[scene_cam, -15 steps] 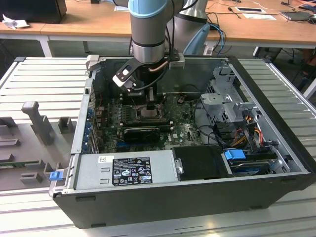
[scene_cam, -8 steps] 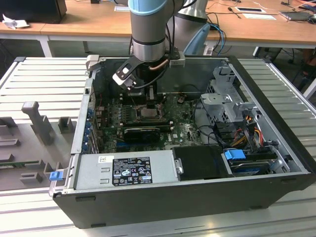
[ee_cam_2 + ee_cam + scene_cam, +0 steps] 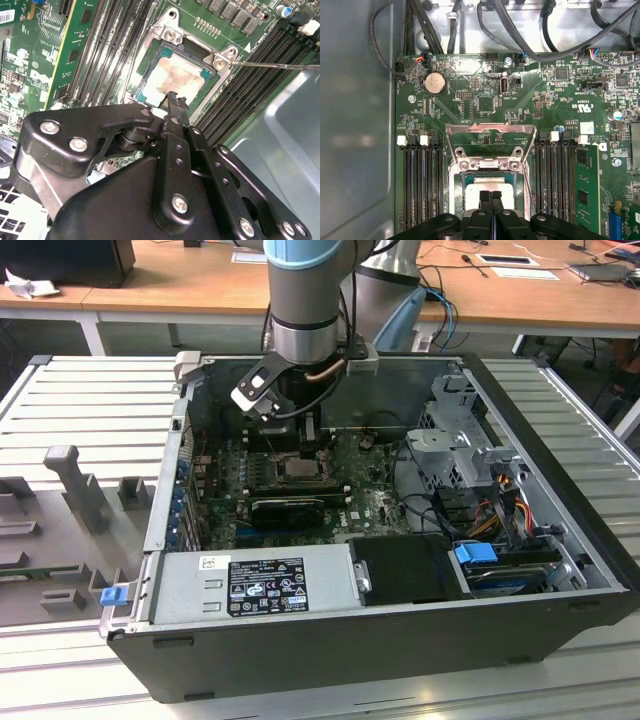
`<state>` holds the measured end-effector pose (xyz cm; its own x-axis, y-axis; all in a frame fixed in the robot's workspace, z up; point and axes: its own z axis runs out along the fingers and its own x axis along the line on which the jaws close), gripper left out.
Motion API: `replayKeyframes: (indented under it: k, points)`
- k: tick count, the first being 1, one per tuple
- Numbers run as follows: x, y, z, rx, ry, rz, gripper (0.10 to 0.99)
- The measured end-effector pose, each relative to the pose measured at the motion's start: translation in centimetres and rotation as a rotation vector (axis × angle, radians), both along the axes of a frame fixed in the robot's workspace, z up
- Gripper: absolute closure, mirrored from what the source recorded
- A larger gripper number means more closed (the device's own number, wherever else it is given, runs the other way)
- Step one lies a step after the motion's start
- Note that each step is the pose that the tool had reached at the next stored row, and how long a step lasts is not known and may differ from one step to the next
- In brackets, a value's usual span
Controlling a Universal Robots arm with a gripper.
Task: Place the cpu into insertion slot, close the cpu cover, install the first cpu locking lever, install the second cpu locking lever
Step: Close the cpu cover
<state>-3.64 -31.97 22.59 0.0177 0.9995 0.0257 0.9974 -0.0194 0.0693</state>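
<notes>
Table: ribbed metal surface across the exterior view, with grey fixture blocks at the middle left of the frame.
Computer case: black, lying on its side with the side panel off, in the centre of the exterior view.
Arm: grey with a pale blue joint, reaching down from the upper centre of the exterior view into the back half of the case.
Power supply: grey box with a white label along the near wall of the case, lower centre of the exterior view.
Motherboard: green, flat on the case floor, with long black memory slots on either side of the socket.
Gripper: black, fingers pressed together with nothing between them, tips just above the chip in both wrist views.
Insertion slot: square socket in the middle of the board, directly under the gripper.
Cpu cover: silvery frame swung up and open, standing at the far edge of the socket.
Cpu: dull silver square lying flat inside the socket, uncovered.
Metal rod: thin, beside a corner of the socket.
Coin cell: round and silver, on the board beyond the cover.
</notes>
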Motion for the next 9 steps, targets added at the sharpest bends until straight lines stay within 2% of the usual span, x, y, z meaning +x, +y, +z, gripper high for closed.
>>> replayKeyframes:
  k: [4, 9]
  points:
    - [0.00, 0.15, 0.90, -0.001, 0.0001, 0.000, 0.980]
    - [0.00, 0.20, 1.35, -0.001, 0.0000, 0.000, 0.980]
